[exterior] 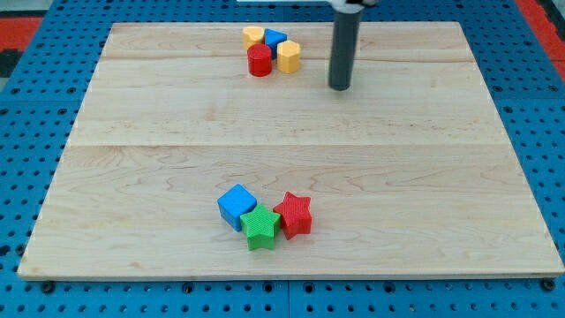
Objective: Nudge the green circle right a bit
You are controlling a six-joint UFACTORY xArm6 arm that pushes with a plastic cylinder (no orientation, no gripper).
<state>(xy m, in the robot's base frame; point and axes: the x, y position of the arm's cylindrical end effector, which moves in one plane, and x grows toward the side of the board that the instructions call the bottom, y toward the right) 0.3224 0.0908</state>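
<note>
My tip [340, 87] rests on the wooden board [424, 177] near the view's top, right of centre. No green circle shows in the view; the only green block in plain view is a green star [260, 227] near the view's bottom. It touches a blue cube [237, 207] on its upper left and a red star [294, 215] on its right. My tip is far above and to the right of this group.
A second group sits at the view's top, left of my tip: a yellow block [254, 36], a blue block [275, 40], a red cylinder [259, 61] and a yellow hexagon [289, 56]. Blue pegboard [35, 106] surrounds the board.
</note>
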